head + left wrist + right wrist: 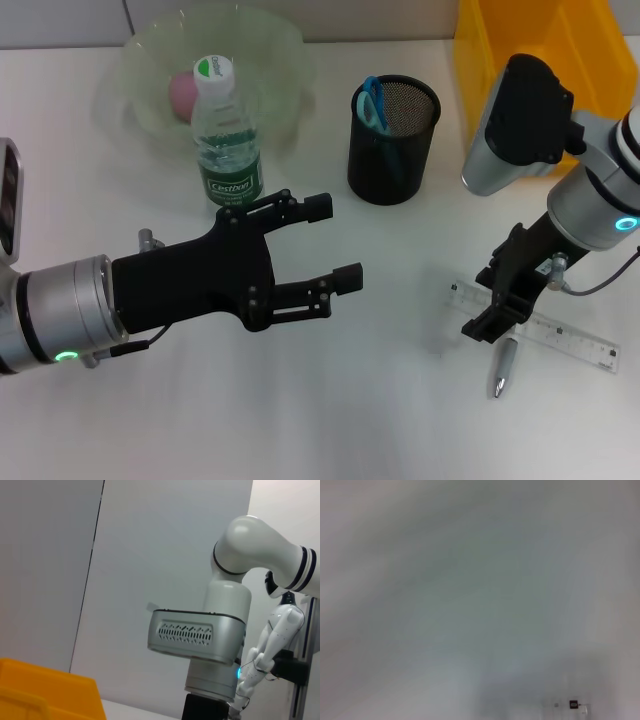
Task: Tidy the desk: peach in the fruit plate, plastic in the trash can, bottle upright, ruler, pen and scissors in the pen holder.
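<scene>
The clear plastic ruler (545, 330) lies flat on the white desk (380, 400) at about four o'clock, with the silver pen (503, 366) touching its near edge and pointing toward six. The right gripper (497, 312) is down on the ruler's left end, over the pen's top — whether its fingers are closed on anything cannot be told. At one o'clock stands the black mesh pen holder (393, 140), the blue-handled scissors (372, 102) already inside. At eleven o'clock the clear water bottle with green label (225, 135) stands upright, just before the translucent fruit plate (150, 70) holding the pink peach (182, 93). The left gripper (335, 243) hovers at nine o'clock near the bottle, fingers spread wide — empty. A yellow bin (560, 50) sits at two o'clock.
</scene>
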You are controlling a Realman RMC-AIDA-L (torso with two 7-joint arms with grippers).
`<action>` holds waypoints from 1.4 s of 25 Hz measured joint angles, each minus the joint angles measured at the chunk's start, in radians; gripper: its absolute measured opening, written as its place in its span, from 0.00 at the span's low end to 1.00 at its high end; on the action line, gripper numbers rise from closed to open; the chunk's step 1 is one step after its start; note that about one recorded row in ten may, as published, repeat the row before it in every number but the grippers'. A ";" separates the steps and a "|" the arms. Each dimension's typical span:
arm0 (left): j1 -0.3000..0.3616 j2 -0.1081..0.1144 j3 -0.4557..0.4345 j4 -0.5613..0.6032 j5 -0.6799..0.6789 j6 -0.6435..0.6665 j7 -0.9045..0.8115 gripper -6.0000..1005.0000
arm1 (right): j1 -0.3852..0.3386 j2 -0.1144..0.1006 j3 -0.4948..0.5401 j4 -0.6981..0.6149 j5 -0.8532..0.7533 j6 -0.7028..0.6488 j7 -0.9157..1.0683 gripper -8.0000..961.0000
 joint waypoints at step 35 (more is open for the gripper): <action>0.000 -0.002 -0.001 -0.002 0.000 0.002 0.002 0.83 | -0.072 -0.002 -0.031 -0.094 0.028 0.028 0.015 0.40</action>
